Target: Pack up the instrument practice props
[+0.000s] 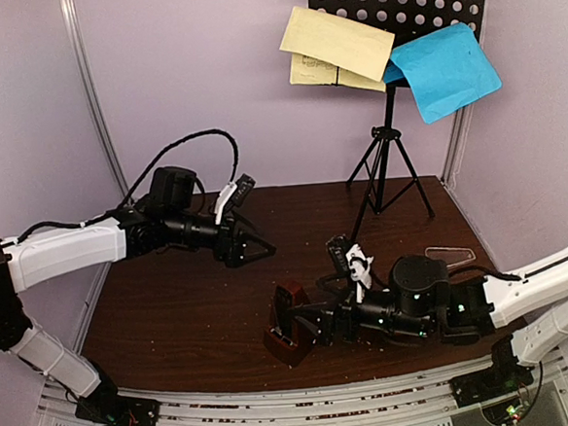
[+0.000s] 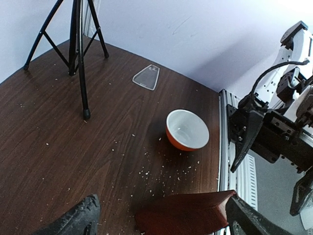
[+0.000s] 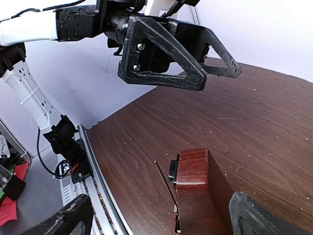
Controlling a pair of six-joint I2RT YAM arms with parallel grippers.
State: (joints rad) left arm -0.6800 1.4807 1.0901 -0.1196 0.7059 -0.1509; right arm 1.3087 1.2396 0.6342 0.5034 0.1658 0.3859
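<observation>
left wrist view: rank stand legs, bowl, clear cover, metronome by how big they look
1. Black tripod legs of the music stand, cropped at the top.
2. Brown wooden pyramid metronome, nearest the camera and cropped, so unsure.
3. Round bowl, white inside, orange outside.
4. Clear triangular cover lying flat.

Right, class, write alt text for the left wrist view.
A small round bowl, white inside and orange outside, sits on a dark wooden table strewn with pale crumbs. Beyond it are a clear triangular cover and a black tripod's legs; a brown metronome edges in below.
</observation>
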